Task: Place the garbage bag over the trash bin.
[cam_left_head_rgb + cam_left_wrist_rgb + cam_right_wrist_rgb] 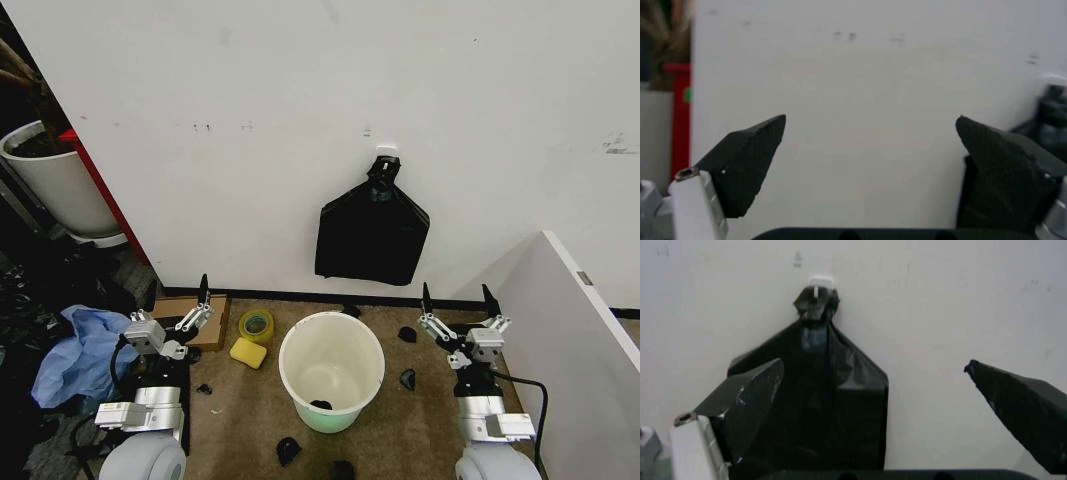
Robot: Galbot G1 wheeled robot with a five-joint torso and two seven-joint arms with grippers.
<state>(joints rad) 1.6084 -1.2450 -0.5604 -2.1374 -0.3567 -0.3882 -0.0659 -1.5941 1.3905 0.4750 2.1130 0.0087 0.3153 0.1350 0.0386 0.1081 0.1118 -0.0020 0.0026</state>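
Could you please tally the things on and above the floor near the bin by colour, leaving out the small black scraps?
Black: 1, the garbage bag hanging on the wall hook.
White: 1, the trash bin.
Yellow: 2, the sponge and the tape roll.
Blue: 1, the cloth.
Brown: 1, the cardboard.
Total: 6.

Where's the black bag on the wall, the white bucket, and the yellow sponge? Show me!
garbage bag (372,240), head view, middle of its hanging black body.
trash bin (289,347), head view, the left side of its white rim.
yellow sponge (247,352), head view, centre of its top face.
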